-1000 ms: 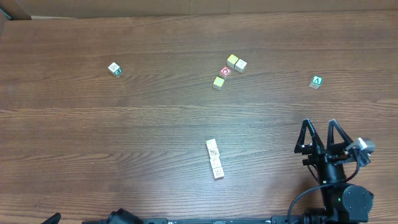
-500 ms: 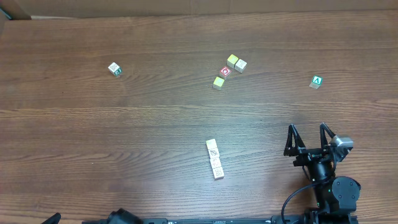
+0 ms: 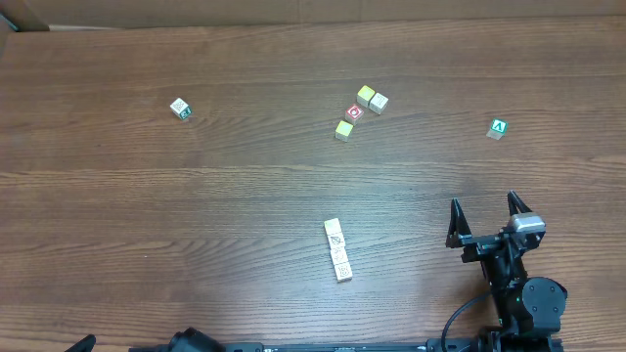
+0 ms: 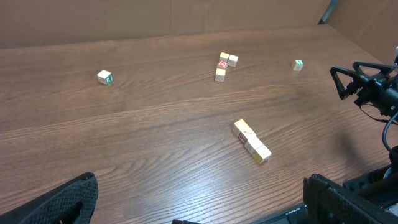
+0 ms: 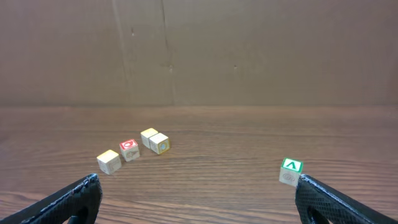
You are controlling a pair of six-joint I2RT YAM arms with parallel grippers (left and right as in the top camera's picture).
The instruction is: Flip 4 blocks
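A short row of several cream blocks (image 3: 337, 250) lies end to end near the table's middle front, also in the left wrist view (image 4: 251, 140). More cubes sit farther back: two yellow-topped ones (image 3: 366, 95) (image 3: 343, 129), a cream one (image 3: 379, 102) and a lone cream-and-green one (image 3: 180, 108) at far left. My right gripper (image 3: 484, 208) hovers open and empty at the front right, well right of the row; its view (image 5: 202, 208) faces the back cluster (image 5: 109, 161). My left gripper (image 4: 199, 208) is open and empty at the front edge.
A red-faced cube with a white ring (image 3: 354, 112) sits inside the back cluster. A green cube marked "A" (image 3: 498, 128) stands alone at the back right, near my right finger (image 5: 336, 199) in the wrist view. A brown wall rises behind the table.
My right gripper has drifted left and back toward the front edge, jaws staying open. No block has moved.
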